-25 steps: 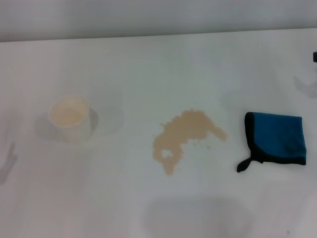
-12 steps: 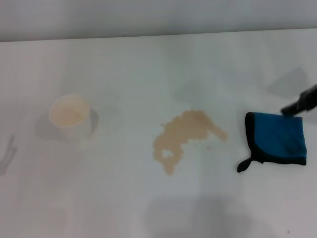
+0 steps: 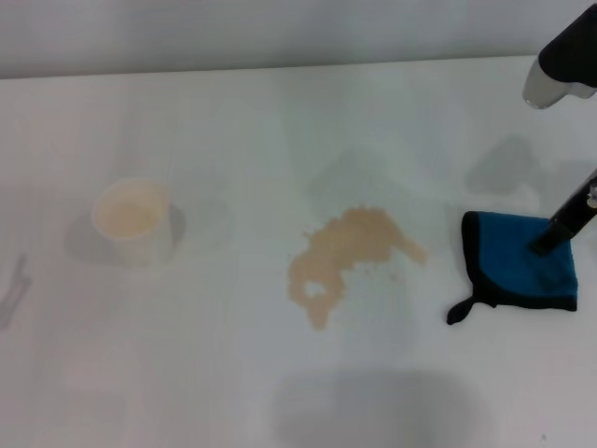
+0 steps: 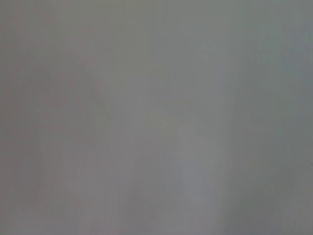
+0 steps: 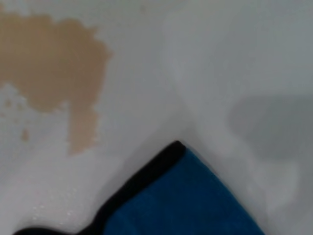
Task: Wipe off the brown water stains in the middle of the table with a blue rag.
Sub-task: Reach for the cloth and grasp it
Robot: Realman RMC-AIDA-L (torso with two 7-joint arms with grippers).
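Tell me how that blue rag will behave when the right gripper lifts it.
The blue rag lies flat like thin cloth, so it will probably droop. It looks light. Its black loop tab may dangle. The right gripper is over its far edge.

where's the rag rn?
Head view: the rag lies flat on the table, right of the stain, with the right hand over its far right part.

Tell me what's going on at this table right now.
The right claw is over the blue rag, which lies flat on the table at the right. The brown water stains in the middle are unwiped, apart from the rag. A paper cup stands to the left. The left arm is out of view.
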